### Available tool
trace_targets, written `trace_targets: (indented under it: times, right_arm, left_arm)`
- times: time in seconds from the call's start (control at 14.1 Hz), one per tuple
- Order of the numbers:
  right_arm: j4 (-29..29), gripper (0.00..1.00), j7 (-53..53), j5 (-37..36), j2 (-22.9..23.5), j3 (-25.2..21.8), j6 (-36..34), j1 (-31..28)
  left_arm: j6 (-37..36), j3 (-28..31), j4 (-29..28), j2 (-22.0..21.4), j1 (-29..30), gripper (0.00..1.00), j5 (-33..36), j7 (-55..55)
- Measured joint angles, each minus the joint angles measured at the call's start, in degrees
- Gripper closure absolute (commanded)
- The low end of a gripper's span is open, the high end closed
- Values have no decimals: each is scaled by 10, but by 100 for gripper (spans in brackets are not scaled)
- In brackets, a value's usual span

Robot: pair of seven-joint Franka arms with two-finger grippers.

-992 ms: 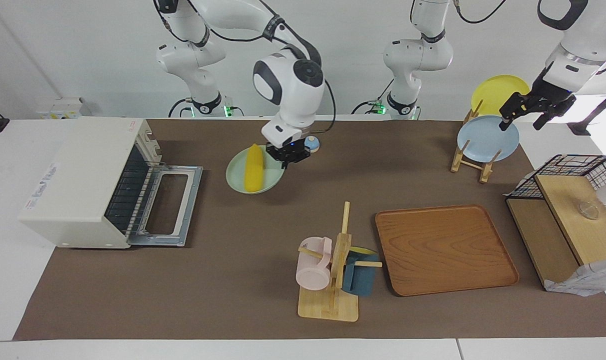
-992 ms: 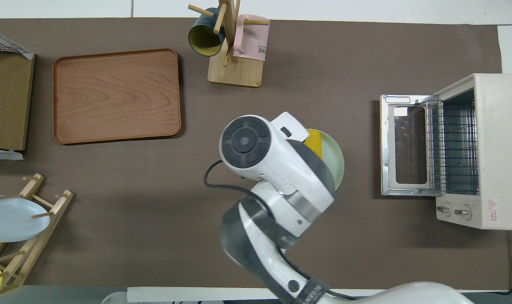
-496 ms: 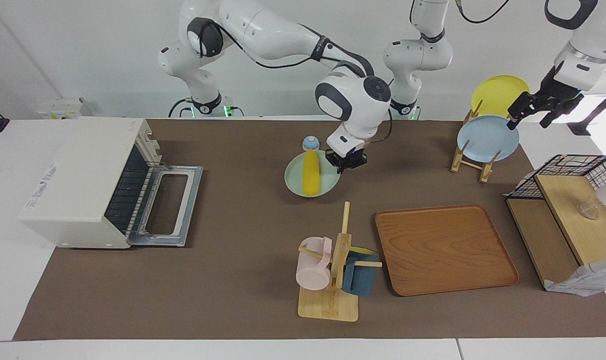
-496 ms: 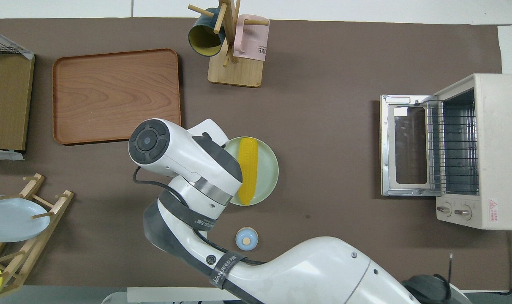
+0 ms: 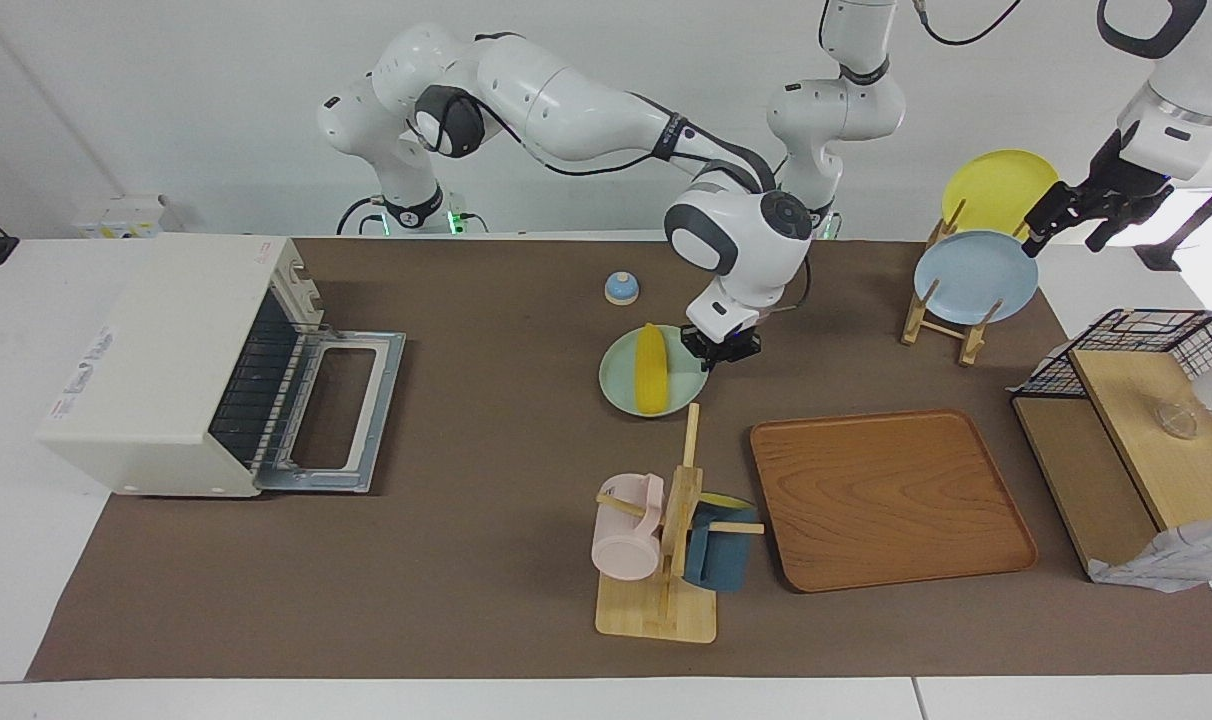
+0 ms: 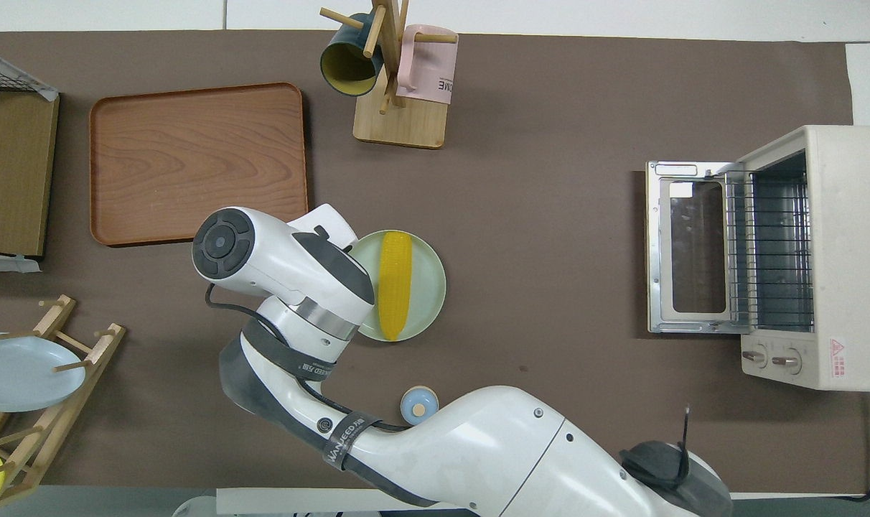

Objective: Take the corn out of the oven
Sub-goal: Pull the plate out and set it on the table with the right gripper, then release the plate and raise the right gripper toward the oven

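Observation:
The corn (image 5: 650, 381) lies on a pale green plate (image 5: 621, 385) at the middle of the table, outside the oven; both also show in the overhead view, corn (image 6: 395, 284) and plate (image 6: 429, 287). My right gripper (image 5: 723, 350) is shut on the plate's rim at the side toward the left arm's end; I cannot tell whether the plate rests on the cloth. In the overhead view the wrist hides that gripper. The oven (image 5: 166, 360) stands at the right arm's end with its door (image 5: 341, 410) folded down flat and its rack (image 6: 772, 251) bare. My left gripper (image 5: 1076, 215) is open, up over the plate rack.
A wooden mug rack (image 5: 666, 540) with a pink and a blue mug stands farther from the robots than the plate. A wooden tray (image 5: 891, 495) lies beside it. A plate rack (image 5: 971, 280), a wire basket (image 5: 1136, 350) and a small blue lid (image 5: 621, 287) are also here.
My right gripper has carried the plate with the corn away from the oven, toward the middle of the table and farther from the robots. The left gripper has shifted slightly.

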Motion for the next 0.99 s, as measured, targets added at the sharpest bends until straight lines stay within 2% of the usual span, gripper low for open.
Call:
trace_targets:
  times: [0.21, 0.5, 0.71, 0.99]
  right_arm:
    - [20, 2, -4, -1, -13, -7, -49, -13]
    - [27, 2, -58, -1, -69, -7, -106, -69]
    - [18, 2, -194, -1, -133, -9, -158, -146]
    - [-50, 2, -380, -1, -206, -8, -170, -278]
  left_arm:
    - [4, 0, 0, 0, 0, 0, 0, 0]
    - [7, -1, -1, 0, 0, 0, 0, 0]
    - [12, -6, -1, 0, -1, 0, 0, 0]
    - [16, -11, -2, 0, -7, 0, 0, 1]
